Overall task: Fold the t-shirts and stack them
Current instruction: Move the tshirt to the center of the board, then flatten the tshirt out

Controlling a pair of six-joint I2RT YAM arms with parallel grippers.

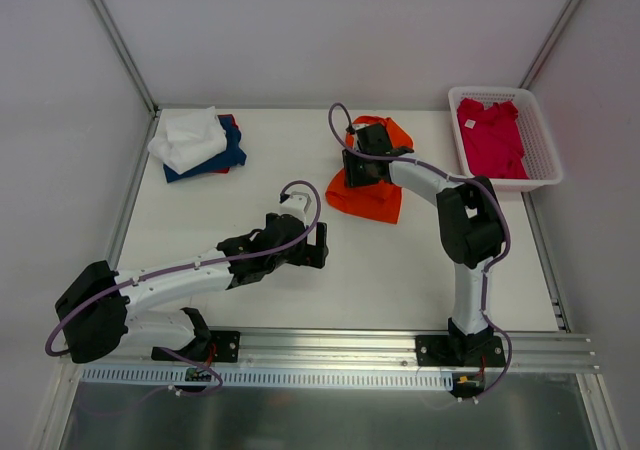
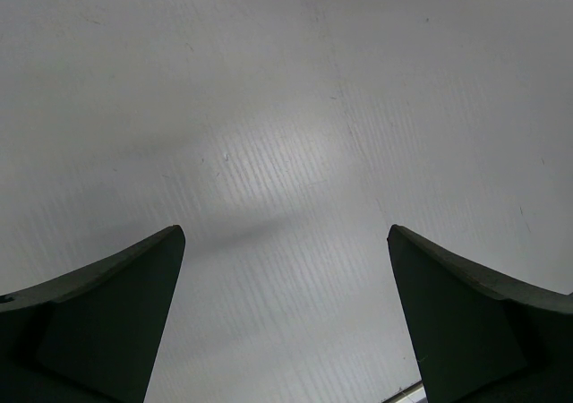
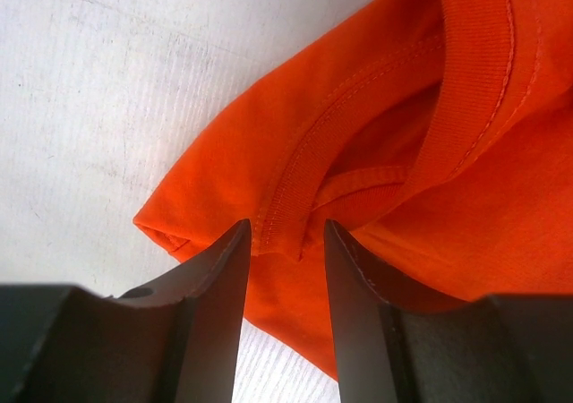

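Left arm (image 1: 180, 275): stretched low from the near-left base, reaching toward mid-desk (image 1: 400, 270).
Left hand (image 2: 286, 233): fingers spread wide apart, holding nothing.
Right arm (image 1: 468, 220): rises from the near-right base, elbow bent, forearm angled away and leftward.
Right hand (image 3: 285, 233): fingers nearly together, pinching a fold of the orange t-shirt (image 3: 466, 179).

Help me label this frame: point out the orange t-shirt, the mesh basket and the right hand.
orange t-shirt (image 1: 365, 198): top view, lower folded part.
mesh basket (image 1: 541, 138): top view, right wall.
right hand (image 3: 285, 231): right wrist view, between its fingertips.
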